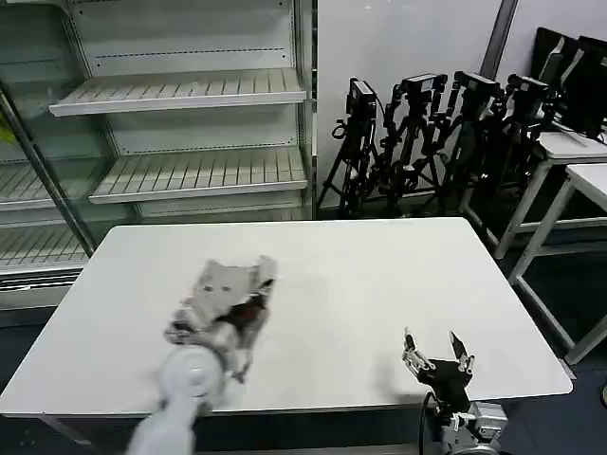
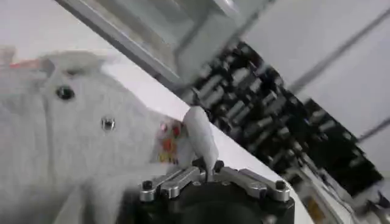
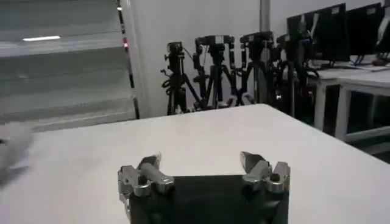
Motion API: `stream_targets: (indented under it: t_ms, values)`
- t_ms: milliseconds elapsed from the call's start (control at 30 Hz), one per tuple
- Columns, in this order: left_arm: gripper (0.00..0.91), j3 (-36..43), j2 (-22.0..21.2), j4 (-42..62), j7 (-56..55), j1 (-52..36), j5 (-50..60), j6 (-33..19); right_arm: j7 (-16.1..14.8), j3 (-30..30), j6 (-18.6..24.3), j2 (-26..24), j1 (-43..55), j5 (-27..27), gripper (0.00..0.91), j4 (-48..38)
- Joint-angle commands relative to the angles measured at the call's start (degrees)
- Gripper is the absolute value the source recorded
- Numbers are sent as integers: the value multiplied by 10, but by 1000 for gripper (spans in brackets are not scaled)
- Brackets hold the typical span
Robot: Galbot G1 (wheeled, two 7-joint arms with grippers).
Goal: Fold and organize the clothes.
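Observation:
The clothes are one light grey T-shirt [image 1: 226,282], held up in the air above the left part of the white table [image 1: 379,275]. In the left wrist view the T-shirt [image 2: 61,140] shows two small metal snaps, a red and yellow print [image 2: 169,143] and an orange mark at the collar. My left gripper [image 1: 245,313] is carrying the shirt through the air, and its jaws [image 2: 207,165] are shut on a raised fold of the grey cloth. My right gripper [image 1: 437,347] hangs open near the table's front right edge, with nothing between its fingers [image 3: 201,161].
Behind the table stands a glass-fronted cabinet with white shelves [image 1: 190,95]. A row of black camera tripods [image 1: 427,133] lines the back wall. White desks [image 1: 569,161] with monitors stand at the right. Bare tabletop lies between the shirt and the right gripper.

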Motion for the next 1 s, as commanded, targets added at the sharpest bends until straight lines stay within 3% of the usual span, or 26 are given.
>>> stream_targets:
  t_ms: [33,67,300,367,433,600,767,1000]
  values:
    - [615,196,-171,123,-20,-106,124,-13,-1,4,3,3,-6,-3,907,0]
    - [907,198,-171,125,-18,-106,127,-12,0,4,2,3,-5,-2,907,0]
    - [907,190,-156,118,28,-100,210,-29,-3,-1,3,-1,3,-14,907,5]
    - [907,194,-149,116,48,-93,269,-64,-9,-2,14,-5,7,-40,907,1]
    - [907,198,-135,102,72,-78,375,-135,-14,-6,35,-13,11,-90,907,-2]
    - [907,176,-92,35,95,-37,501,-218,-9,-14,44,-15,24,-101,907,11]
    - [907,106,-31,-56,102,48,524,-228,-2,-29,57,-20,23,-105,907,20]
    - [907,-24,-10,-145,135,206,622,-247,5,-41,69,-19,17,-95,907,23]
